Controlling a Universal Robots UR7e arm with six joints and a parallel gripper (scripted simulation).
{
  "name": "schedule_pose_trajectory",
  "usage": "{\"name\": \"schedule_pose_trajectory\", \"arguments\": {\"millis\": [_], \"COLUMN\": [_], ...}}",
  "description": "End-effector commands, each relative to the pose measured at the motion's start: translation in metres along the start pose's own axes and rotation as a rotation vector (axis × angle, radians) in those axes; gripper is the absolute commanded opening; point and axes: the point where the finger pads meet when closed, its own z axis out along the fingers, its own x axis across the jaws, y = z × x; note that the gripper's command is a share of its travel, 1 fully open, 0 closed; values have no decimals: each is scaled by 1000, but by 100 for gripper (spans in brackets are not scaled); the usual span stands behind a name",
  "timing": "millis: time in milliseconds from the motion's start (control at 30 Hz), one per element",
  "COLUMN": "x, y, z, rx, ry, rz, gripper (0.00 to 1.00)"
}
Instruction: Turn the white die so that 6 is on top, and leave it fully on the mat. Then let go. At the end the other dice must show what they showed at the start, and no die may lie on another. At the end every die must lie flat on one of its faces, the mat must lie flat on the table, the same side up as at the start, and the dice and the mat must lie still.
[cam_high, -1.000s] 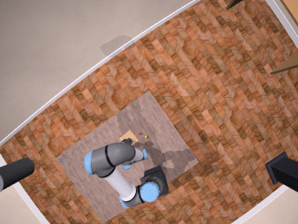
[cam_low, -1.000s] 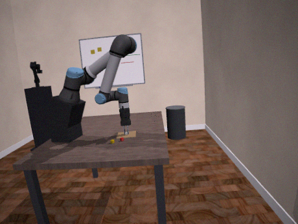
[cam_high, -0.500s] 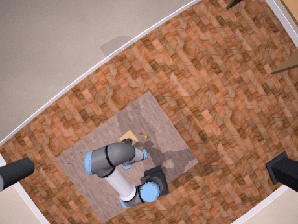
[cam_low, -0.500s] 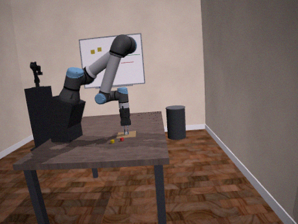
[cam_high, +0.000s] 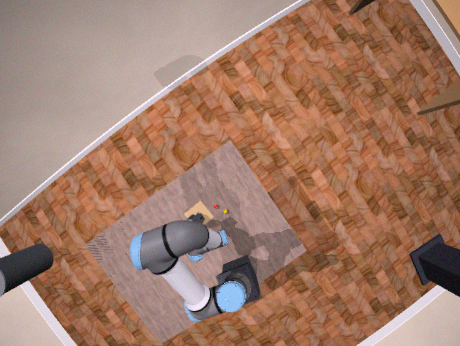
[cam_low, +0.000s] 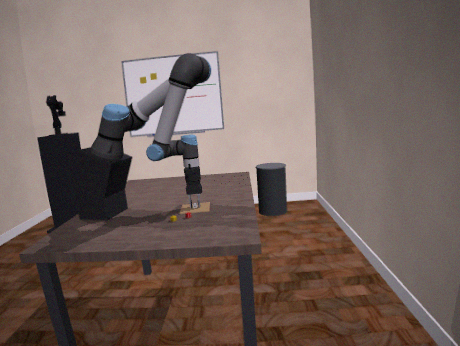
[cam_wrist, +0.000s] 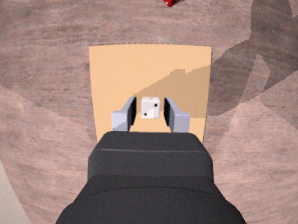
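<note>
The white die lies flat on the tan mat, near the mat's middle. My gripper points straight down over it, with one finger on each side of the die and a small gap on both sides. The fingers are open and do not touch it. The pips on its top face number two. In the side view the gripper stands low over the mat.
The robot's dark base stands at the table's left rear. The red die and yellow die lie toward the table's front edge. A dark bin stands on the floor at the right.
</note>
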Motion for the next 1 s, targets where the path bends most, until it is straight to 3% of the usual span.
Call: {"name": "schedule_pose_trajectory", "arguments": {"millis": [0, 467, 767, 967], "x": [0, 0, 0, 0], "y": [0, 0, 0, 0], "z": [0, -6, -23, -44], "rx": [0, 0, 0, 0], "ry": [-1, -1, -1, -1], "rz": [0, 0, 0, 0], "gripper": [70, 70, 70, 70]}}
